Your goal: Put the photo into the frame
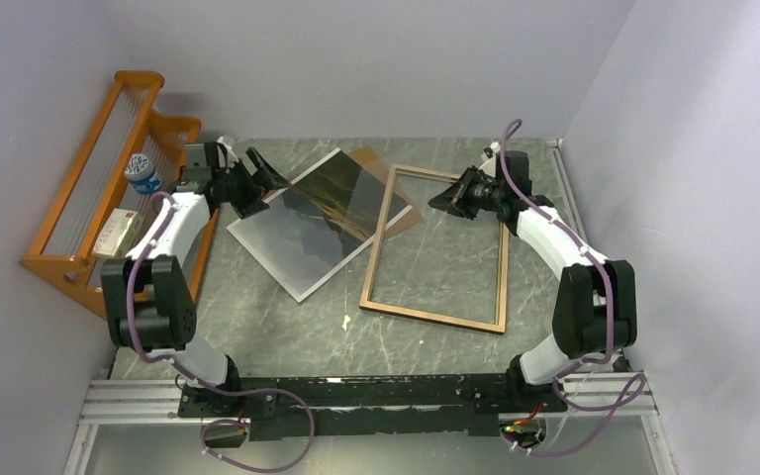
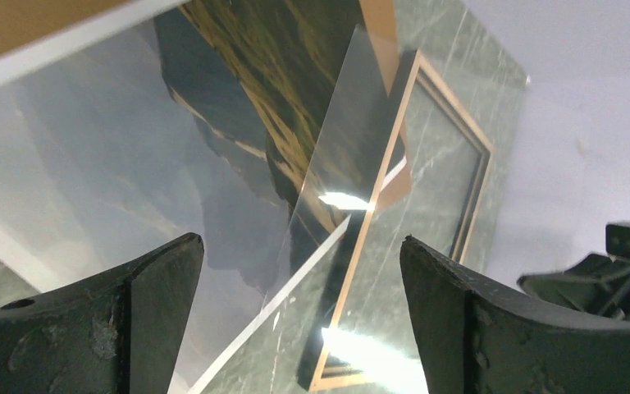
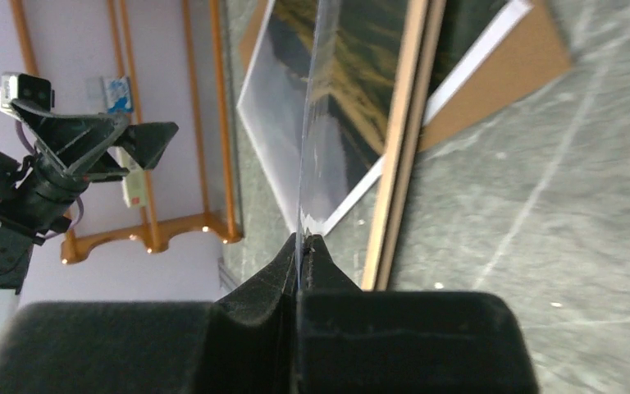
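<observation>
The photo (image 1: 292, 242), a dark mountain print with a white border, lies face up on the table left of centre; it also shows in the left wrist view (image 2: 90, 164) and the right wrist view (image 3: 353, 74). The frame (image 1: 435, 319) lies brown side up to its right, with its rail visible in both wrist views (image 2: 369, 213) (image 3: 398, 164). My right gripper (image 1: 442, 201) (image 3: 302, 240) is shut on the edge of the clear pane (image 1: 381, 198) (image 2: 340, 164) (image 3: 316, 139), which tilts over the photo's right end. My left gripper (image 1: 269, 176) (image 2: 299, 242) is open and empty above the photo's far edge.
A brown backing board (image 1: 366, 158) (image 3: 517, 74) lies partly under the photo at the back. An orange wooden rack (image 1: 89, 188) (image 3: 152, 238) stands along the left wall with a bottle (image 1: 142, 173) and a small box (image 1: 114, 233). A white scrap (image 1: 345, 322) lies in front.
</observation>
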Robot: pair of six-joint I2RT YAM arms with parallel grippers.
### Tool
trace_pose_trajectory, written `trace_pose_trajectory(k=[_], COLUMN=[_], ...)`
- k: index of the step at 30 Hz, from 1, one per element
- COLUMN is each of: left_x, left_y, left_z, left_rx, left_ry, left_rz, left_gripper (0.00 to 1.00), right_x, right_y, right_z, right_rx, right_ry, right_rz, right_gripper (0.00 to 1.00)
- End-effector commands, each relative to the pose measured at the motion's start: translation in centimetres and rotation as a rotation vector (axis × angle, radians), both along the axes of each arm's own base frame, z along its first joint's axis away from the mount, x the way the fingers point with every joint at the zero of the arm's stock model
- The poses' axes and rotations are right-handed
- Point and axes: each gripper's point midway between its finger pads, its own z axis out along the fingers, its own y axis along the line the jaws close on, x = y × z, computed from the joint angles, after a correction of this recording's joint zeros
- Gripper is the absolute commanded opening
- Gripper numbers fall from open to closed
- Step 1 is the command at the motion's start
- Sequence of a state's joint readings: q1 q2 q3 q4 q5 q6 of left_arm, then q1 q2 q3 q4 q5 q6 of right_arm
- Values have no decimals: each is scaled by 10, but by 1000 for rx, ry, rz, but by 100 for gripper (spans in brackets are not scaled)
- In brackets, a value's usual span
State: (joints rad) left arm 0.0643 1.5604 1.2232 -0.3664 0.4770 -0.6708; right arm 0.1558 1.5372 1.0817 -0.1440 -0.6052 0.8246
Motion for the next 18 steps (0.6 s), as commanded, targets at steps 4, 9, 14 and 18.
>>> trace_pose_trajectory(k=[4,9,14,18], left_x=[0,3,5,4], left_y=[-69,-99,-131,-150], left_z=[-14,-42,-65,-86], left_rx=[-48,-21,-10,-3], left_ry=[-9,54,108,158], left_rz=[-270,-345,-416,-461], left_gripper=[95,95,95,88], right_x=[-3,-16,-20,-22], right_y=[-40,-55,-81,-99], right_z=[-40,-65,-82,-88], right_rx=[-87,-98,-146,-189], right_ry=[17,53,54,36], right_rz=[34,50,24,-4], right_gripper=[0,0,0,0])
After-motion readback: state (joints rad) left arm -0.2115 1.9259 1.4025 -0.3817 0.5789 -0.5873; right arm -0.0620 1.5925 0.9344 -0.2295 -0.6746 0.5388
